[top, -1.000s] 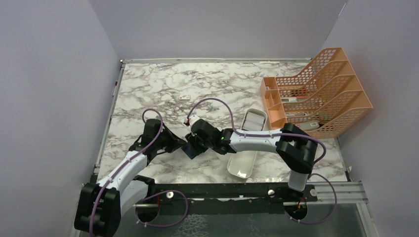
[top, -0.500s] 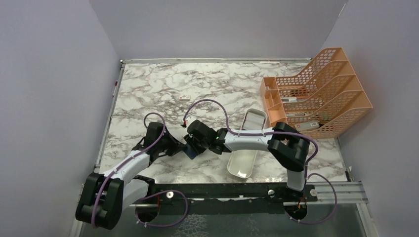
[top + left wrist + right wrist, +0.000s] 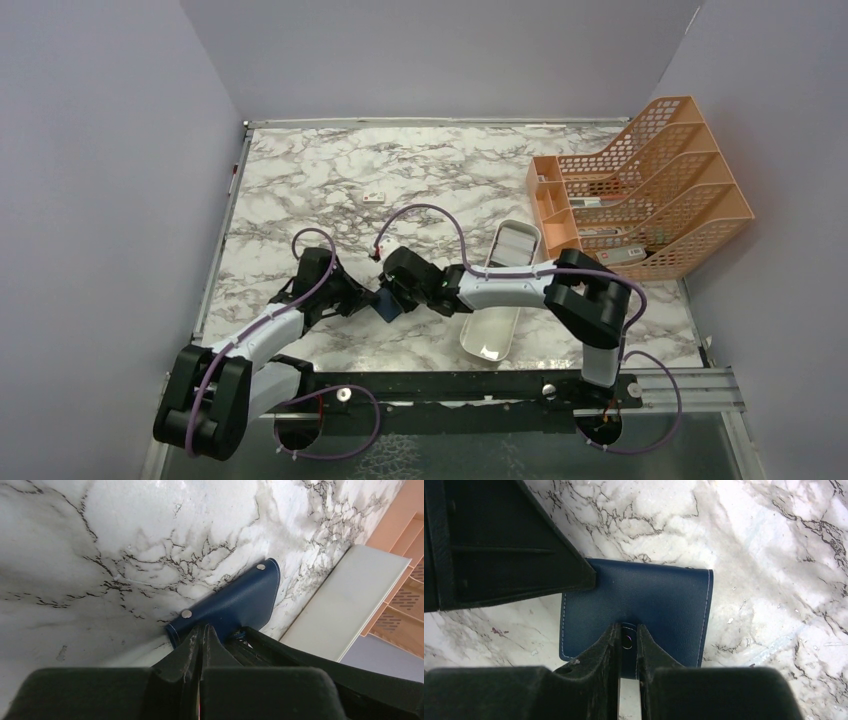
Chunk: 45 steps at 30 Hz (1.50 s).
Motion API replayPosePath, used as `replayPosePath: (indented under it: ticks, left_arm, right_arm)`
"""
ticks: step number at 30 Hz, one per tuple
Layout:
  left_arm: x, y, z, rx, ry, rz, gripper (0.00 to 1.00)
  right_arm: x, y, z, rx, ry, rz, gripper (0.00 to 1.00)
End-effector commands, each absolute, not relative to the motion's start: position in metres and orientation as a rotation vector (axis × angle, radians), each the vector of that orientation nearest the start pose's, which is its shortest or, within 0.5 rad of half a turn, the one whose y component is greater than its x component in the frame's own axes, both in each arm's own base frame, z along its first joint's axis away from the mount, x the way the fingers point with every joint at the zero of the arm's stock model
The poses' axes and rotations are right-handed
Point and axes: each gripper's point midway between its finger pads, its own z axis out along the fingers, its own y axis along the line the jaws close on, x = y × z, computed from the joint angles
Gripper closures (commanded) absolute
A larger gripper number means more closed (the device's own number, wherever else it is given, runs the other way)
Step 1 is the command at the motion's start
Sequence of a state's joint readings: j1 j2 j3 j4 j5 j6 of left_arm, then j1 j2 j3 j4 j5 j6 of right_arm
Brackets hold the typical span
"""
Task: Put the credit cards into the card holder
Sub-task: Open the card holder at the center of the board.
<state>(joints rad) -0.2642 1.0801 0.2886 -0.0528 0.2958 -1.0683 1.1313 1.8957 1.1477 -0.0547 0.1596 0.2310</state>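
One card holder [image 3: 649, 600] lies closed on the marbled tabletop [image 3: 774, 555], navy cover up. It sits in the near middle of the scene, between the two tools. No credit cards show in any view, so we cannot say where they are.

What has just changed most is at the right tool [image 3: 628, 630]. A second ago its fingers stood roughly half apart over the holder. Now they have drawn in to a narrow gap, which the snap tab [image 3: 629, 660] fills, with a finger against each side of it. We read that as a grip on the tab, only just made. In the overhead view the right arm has also slid a little to the left, toward its partner.

The left tool [image 3: 201, 630] has moved down. Its fingers are pressed tight together, tips touching an edge of the holder. Whether a sliver of cover is caught between them, we cannot tell.

For the task, we judge this the start of opening. With the tab taken and the other side steadied, the snap can be pulled free and the case unfolded to reach its slots. If the left side slips, the whole holder may simply lift or skid.

Farther out, a long white tray [image 3: 487, 340] lies just right of the holder under the right arm. An orange mesh rack [image 3: 650, 190] stands at the far right. A tiny white block [image 3: 373, 197] rests farther back.
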Motion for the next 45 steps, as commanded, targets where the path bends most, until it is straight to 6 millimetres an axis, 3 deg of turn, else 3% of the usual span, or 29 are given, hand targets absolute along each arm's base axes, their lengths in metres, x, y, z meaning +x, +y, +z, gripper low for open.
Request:
replayPosePath:
  ticks: [1, 10, 14, 19, 24, 29, 38, 45]
  left_arm:
    - [0.210, -0.123, 0.002, -0.940, 2.479, -0.693, 1.00]
    - [0.213, -0.122, 0.002, -0.912, 2.489, -0.667, 1.00]
    - [0.225, -0.132, 0.021, -0.797, 2.457, -0.747, 1.00]
    - [0.246, -0.141, 0.064, -0.609, 2.360, -0.812, 0.62]
    - [0.258, -0.139, 0.099, -0.428, 2.304, -0.774, 0.50]
    - [0.257, -0.157, 0.112, -0.248, 2.310, -0.876, 0.47]
    - [0.256, -0.195, 0.110, -0.020, 2.411, -1.136, 0.45]
    - [0.261, -0.192, 0.122, 0.042, 2.359, -1.097, 0.42]
  right_arm:
    - [0.205, 0.393, 0.025, -1.052, 2.226, 0.403, 0.98]
    - [0.196, 0.404, 0.069, -1.130, 1.994, 0.586, 0.98]
    - [0.199, 0.405, 0.084, -1.062, 1.975, 0.607, 0.98]
    - [0.203, 0.406, 0.123, -0.950, 1.906, 0.677, 0.98]
    - [0.217, 0.401, 0.157, -0.842, 1.860, 0.738, 0.98]
    - [0.236, 0.391, 0.155, -0.797, 1.906, 0.743, 0.98]
    - [0.257, 0.384, 0.157, -0.781, 1.943, 0.839, 0.98]
    - [0.256, 0.380, 0.154, -0.811, 1.954, 0.879, 0.98]
